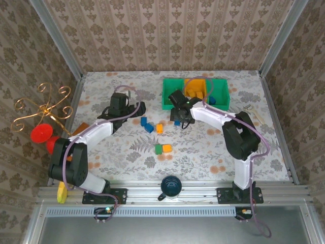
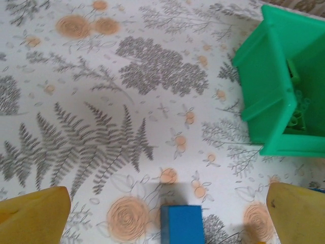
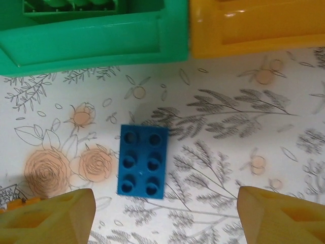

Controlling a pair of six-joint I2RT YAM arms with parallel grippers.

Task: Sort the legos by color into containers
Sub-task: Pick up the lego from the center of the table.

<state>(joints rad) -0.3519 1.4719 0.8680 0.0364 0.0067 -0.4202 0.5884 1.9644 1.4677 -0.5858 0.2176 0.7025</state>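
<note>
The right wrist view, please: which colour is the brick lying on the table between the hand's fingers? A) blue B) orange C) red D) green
A: a blue brick lies flat on the table between the fingers of the right hand, just short of the green bin and the orange bin.

- A flower-printed table [image 1: 213,157] is shown.
- Three containers [image 1: 165,94] are set on it in a row.
- Legos [image 1: 159,149] are scattered in front of the containers.

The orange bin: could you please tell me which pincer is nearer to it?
Right. The right pincer hovers over a blue brick just in front of the orange bin; the left pincer is farther off, with a green bin in between.
</note>
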